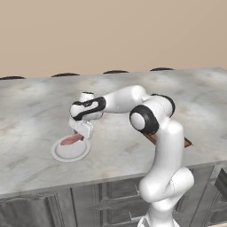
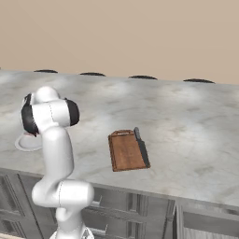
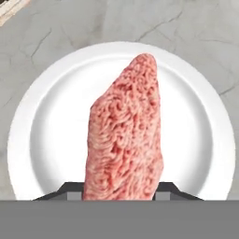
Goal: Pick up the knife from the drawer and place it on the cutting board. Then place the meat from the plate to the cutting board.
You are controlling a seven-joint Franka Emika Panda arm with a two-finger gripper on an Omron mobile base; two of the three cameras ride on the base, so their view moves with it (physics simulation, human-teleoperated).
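Note:
The pinkish-red meat [image 3: 126, 135] fills the middle of the hand view, and the dark fingertips [image 3: 70, 187] press on its near end from both sides. My gripper [image 1: 79, 135] is shut on the meat [image 1: 71, 140], low over the round white plate [image 1: 71, 153], with the slab's far end tilted down toward the plate [image 3: 51, 130]. In the right base view the reddish-brown cutting board [image 2: 125, 151] lies near the counter's front edge. The knife [image 2: 141, 147] rests along the board's right side. The drawer [image 2: 210, 226] seems pulled out below the counter at the lower right.
The marble counter [image 1: 133, 84] runs wide behind and beside the plate. Dark grey cabinet fronts [image 1: 88, 199] line the space under it. My own arm [image 2: 51, 121] hides part of the plate in the right base view and most of the board in the left one.

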